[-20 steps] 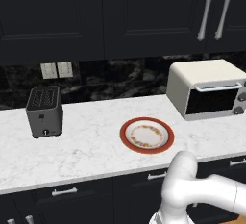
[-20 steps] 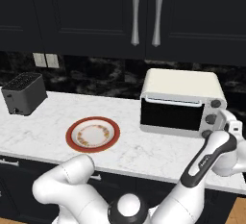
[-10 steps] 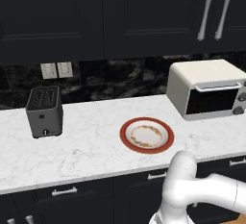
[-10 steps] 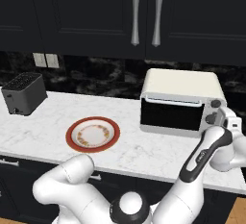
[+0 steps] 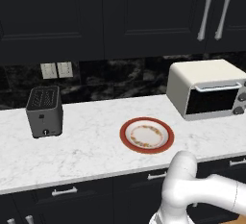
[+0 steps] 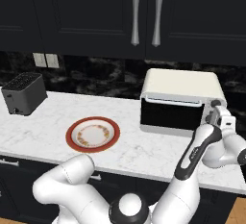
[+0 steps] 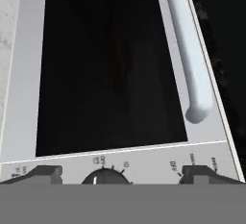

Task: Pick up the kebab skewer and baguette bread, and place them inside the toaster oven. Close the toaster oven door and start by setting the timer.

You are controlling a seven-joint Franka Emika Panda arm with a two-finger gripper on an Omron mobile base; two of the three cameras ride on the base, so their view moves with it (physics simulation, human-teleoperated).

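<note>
Before the toaster oven door [image 7: 110, 69] (shut) — the gripper [image 7: 122, 172] spread wide, empty.

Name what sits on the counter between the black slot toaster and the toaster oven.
A red-rimmed plate sits between the slot toaster and toaster oven, clearest in the left base view.

The plate [image 5: 146, 135] sits on the counter [image 5: 86, 146] between the slot toaster [image 5: 44, 111] at left and the toaster oven [image 5: 206, 94] at right, under the wall cabinets [image 5: 120, 16]. The toaster oven door [image 6: 172, 114] is shut.
</note>
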